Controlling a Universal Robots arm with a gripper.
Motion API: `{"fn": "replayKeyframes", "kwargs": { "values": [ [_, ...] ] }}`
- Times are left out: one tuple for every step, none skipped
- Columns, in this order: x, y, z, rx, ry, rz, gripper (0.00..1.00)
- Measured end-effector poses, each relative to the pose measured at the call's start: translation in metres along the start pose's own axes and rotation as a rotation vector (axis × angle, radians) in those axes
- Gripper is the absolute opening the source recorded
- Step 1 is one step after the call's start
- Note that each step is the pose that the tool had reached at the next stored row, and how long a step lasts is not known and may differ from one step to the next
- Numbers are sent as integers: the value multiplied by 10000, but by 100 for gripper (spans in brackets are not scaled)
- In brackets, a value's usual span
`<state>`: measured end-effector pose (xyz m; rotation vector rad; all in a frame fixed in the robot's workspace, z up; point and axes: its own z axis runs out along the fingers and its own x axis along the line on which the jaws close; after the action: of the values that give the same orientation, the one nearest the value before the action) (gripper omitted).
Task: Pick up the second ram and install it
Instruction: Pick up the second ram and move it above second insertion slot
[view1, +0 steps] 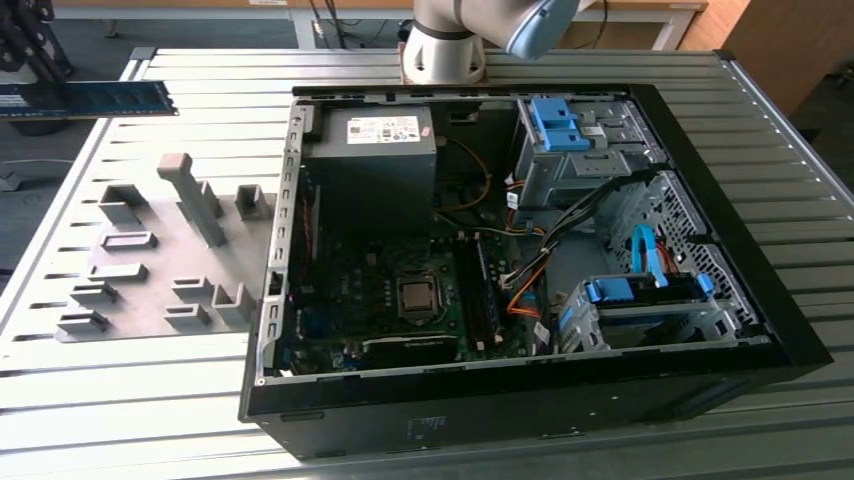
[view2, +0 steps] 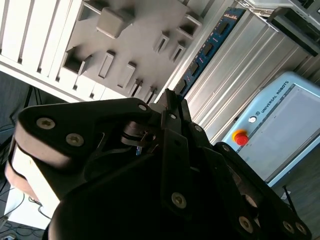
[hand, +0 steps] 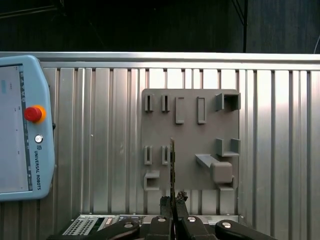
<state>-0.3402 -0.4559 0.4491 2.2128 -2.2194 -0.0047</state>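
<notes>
A maker's name stands on the teach pendant (hand: 20, 125); the power supply's label (view1: 383, 128) is illegible.

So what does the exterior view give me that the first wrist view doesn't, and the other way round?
Exterior view: the open computer case with its motherboard and power supply. First wrist view: the gripper shut on the second ram, seen edge-on, and a teach pendant lying on the table. Both: the ram, the grey holder plate and the slatted table.
</notes>
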Motion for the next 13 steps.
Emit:
{"fn": "replayKeyframes", "kwargs": {
  "values": [
    [0, -16, 0, 0, 0, 0, 14],
    [0, -32, 0, 0, 0, 0, 14],
    [0, -49, 0, 0, 0, 0, 14],
    [0, -65, 0, 1, 0, 0, 14],
    [0, -83, 0, 0, 0, 0, 14],
    [0, -99, -1, 0, 0, 0, 14],
    [0, -115, 0, 1, -1, -1, 14],
    [0, -131, -1, 0, 0, -1, 14],
    [0, -146, -1, 1, -1, 0, 14],
    [0, -162, -1, 0, -1, 0, 14],
    [-1, -179, -1, 0, 0, 0, 14],
    [-1, -194, -1, 0, 0, 0, 14],
    [-1, -210, -2, 0, 0, 0, 14]
  ]
}}
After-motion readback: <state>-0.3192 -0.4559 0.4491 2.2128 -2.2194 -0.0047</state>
